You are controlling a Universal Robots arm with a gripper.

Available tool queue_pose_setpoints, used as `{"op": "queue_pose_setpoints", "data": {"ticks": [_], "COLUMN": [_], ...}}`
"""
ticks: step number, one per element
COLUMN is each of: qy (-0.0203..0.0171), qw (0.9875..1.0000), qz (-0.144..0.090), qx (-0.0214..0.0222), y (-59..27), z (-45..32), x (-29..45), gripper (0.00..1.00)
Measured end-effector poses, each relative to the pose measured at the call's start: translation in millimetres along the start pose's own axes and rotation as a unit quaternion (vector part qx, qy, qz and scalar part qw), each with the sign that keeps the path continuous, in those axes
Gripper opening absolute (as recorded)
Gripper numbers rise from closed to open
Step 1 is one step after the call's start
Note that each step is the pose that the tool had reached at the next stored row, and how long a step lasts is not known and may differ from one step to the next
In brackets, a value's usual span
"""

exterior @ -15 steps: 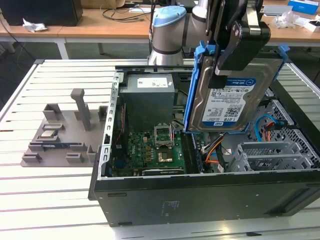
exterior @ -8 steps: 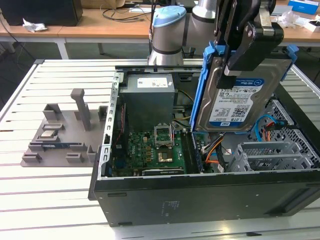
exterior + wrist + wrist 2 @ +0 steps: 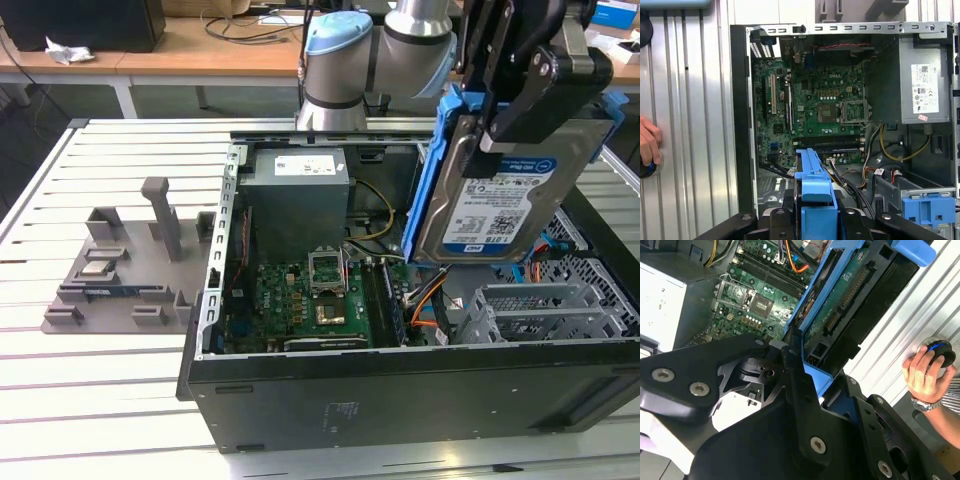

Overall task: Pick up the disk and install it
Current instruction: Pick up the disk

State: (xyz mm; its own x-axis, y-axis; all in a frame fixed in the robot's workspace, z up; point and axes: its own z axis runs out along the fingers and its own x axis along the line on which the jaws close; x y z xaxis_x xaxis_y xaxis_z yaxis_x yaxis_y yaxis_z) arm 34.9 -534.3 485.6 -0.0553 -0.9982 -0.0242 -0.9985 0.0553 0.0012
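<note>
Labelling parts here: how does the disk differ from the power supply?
The disk hangs on edge above the case, clamped in the gripper; the power supply sits inside it. The disk wears a blue frame; the power supply is bare grey. Both carry white labels.

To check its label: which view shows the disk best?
The exterior view: the disk, label face and blue frame, hangs in the gripper above the case. The second wrist view shows its circuit board; the first wrist view, its frame's edge.
</note>
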Motion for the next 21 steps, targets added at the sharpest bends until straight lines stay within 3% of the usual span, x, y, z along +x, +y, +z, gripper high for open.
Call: {"op": "queue_pose_setpoints", "data": {"ticks": [6, 8, 15, 21], "qy": [0.0, 0.0001, 0.0, 0.0], "qw": [1.0, 1.0, 1.0, 1.0], "qz": [0.0, 0.0, 0.0, 0.0], "qx": [-0.0002, -0.0003, -0.0002, -0.0002], "y": [-9.4, -13.4, -14.8, -15.3], "z": [0.4, 0.7, 1.0, 1.6], "x": [2.2, 7.2, 19.5, 24.4], "gripper": [0.37, 0.37, 0.37, 0.37]}}
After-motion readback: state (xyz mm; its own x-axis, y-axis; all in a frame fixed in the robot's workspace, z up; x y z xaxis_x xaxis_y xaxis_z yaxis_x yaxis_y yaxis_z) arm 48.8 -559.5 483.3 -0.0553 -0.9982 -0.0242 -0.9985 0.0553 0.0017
